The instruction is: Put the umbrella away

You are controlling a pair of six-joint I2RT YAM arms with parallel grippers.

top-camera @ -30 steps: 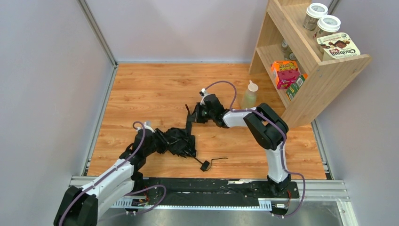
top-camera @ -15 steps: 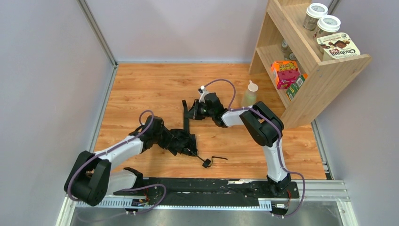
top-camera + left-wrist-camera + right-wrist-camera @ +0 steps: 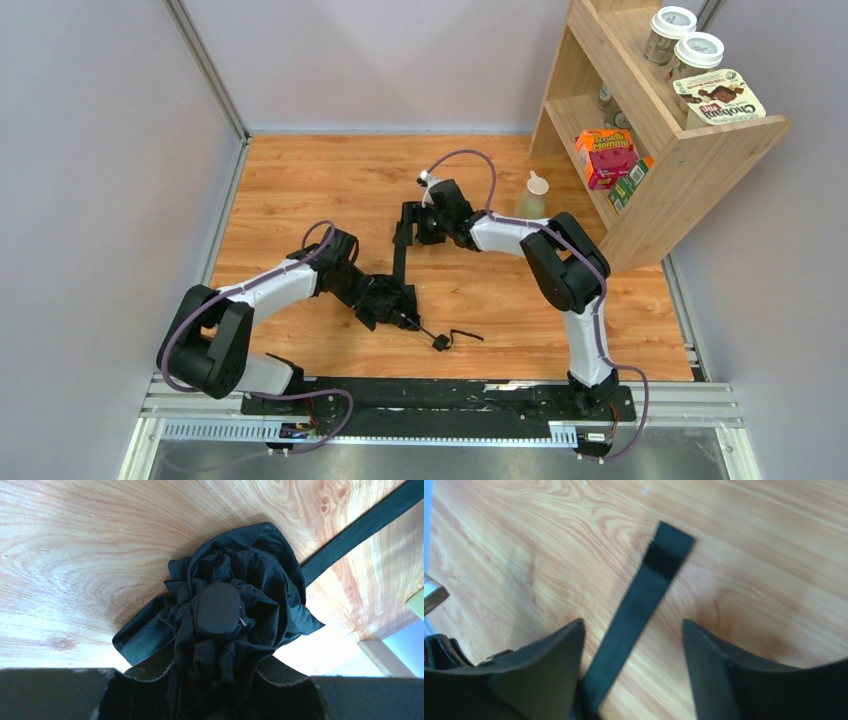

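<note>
The black umbrella (image 3: 388, 298) lies folded and bunched on the wooden floor, its round end cap (image 3: 219, 609) facing the left wrist camera. Its knob handle (image 3: 438, 343) with loop strap lies to the lower right. Its flat closure strap (image 3: 400, 250) runs away from the bundle toward the back. My left gripper (image 3: 362, 292) is shut on the bunched canopy, fingers (image 3: 145, 666) on both sides of the fabric. My right gripper (image 3: 408, 224) is open over the strap's far end (image 3: 644, 597), which lies flat on the floor between its fingers (image 3: 556, 652).
A wooden shelf unit (image 3: 690, 150) stands at the back right with snack boxes and jars. A clear squeeze bottle (image 3: 532, 196) stands on the floor beside it, just behind my right forearm. Grey walls close in the left and back.
My left arm has swung forward and extended, still holding the canopy, which is now bunched tighter. My right gripper has moved a little back and left along the strap.
</note>
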